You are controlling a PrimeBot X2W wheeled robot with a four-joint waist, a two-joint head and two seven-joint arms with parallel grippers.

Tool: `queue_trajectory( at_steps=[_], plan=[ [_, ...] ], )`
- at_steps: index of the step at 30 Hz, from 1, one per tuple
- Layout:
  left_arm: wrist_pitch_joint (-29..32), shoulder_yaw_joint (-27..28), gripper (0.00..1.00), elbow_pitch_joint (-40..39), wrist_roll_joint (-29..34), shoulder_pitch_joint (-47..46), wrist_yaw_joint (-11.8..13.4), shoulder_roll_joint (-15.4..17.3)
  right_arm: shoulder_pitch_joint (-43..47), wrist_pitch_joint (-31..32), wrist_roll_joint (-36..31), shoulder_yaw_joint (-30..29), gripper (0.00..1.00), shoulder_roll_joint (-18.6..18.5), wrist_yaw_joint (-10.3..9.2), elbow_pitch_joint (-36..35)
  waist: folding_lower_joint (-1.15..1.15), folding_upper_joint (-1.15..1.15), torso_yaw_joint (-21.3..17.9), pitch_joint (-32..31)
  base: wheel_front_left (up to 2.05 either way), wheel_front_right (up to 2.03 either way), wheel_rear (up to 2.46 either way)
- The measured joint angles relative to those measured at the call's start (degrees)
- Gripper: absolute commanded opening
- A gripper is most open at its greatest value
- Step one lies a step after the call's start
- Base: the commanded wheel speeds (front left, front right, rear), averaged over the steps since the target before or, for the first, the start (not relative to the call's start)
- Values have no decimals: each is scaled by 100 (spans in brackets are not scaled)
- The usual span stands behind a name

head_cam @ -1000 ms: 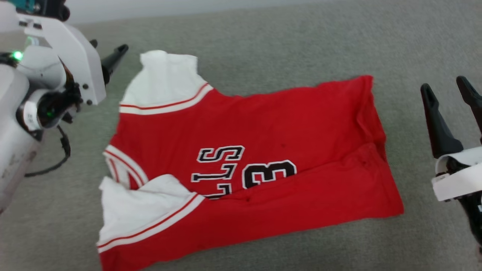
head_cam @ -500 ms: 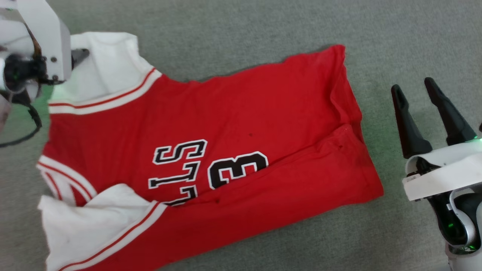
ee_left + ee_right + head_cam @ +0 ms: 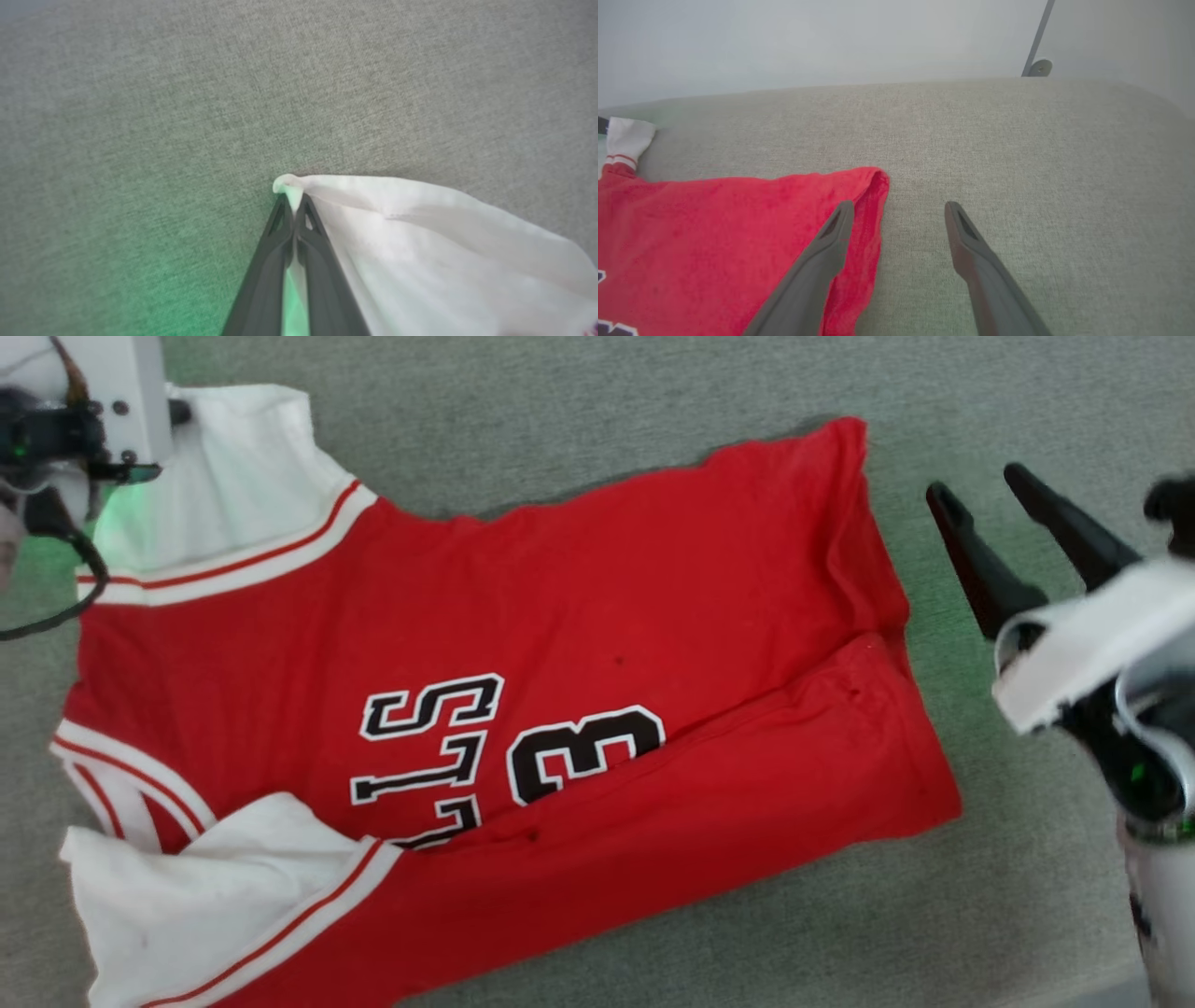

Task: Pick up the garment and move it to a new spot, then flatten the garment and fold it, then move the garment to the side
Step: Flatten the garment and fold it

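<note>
The garment [image 3: 597, 616], a red jersey with white sleeves and black lettering, lies spread on a grey fabric surface, its lower side folded over the number. My left gripper [image 3: 179, 413] sits at the far white sleeve [image 3: 243, 495]; in the left wrist view the left gripper [image 3: 294, 201] is shut on the corner of that sleeve [image 3: 420, 242]. My right gripper [image 3: 978, 485] is open beside the red hem. In the right wrist view the right gripper [image 3: 899, 207] has one finger over the hem edge of the garment [image 3: 714, 224] and the other over bare fabric.
The grey fabric surface [image 3: 597, 420] stretches all around the jersey. A pale wall [image 3: 831, 42] and a thin metal pole [image 3: 1038, 42] stand beyond its far edge. A second white sleeve [image 3: 205, 887] lies folded at the near left.
The head camera has shifted down and right. My left gripper went from beside the far sleeve onto its corner. My right gripper moved down and nearer the hem, still open.
</note>
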Motion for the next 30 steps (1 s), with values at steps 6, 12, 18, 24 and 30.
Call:
queue_trajectory(
  at_steps=[6,12,18,24,30],
  plan=[
    [-25,-29,0,176,1,-126,-57,-250,-1026,1265,200,213,100,-55,-1,826,0,0,174,15,0,0,0],
    [-122,-55,0,304,10,-247,-157,-477,-1952,2123,176,559,100,-63,0,1882,0,0,365,61,0,0,0],
    [-247,-81,0,416,25,-320,-254,-681,-2611,3119,211,877,0,-92,-3,2736,0,0,539,92,0,0,0],
    [-446,-104,0,552,41,-315,-311,-876,-2839,3314,344,948,0,-230,2,3074,0,0,695,44,0,0,0],
    [-597,-100,0,630,-2,-252,-412,-993,-2860,3103,442,973,0,-358,3,3306,0,0,840,-164,0,0,0]
  ],
)
